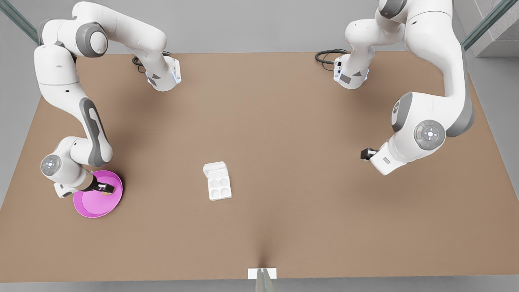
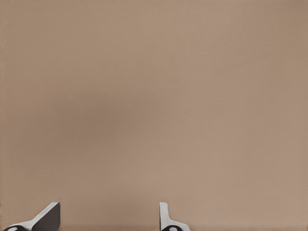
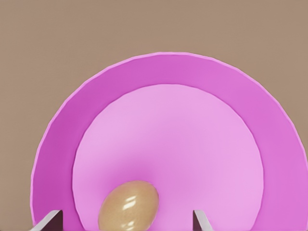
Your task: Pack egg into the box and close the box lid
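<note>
The right gripper (image 1: 108, 188) hangs over the pink plate (image 1: 91, 209) at the front view's lower left, fingers spread either side of the egg (image 3: 129, 206) — clearly the nearer arm. The left gripper (image 1: 363, 154), also spread, waits at the right; the box (image 1: 219, 187) sits centre, the box lid (image 1: 215, 168) open.
</note>
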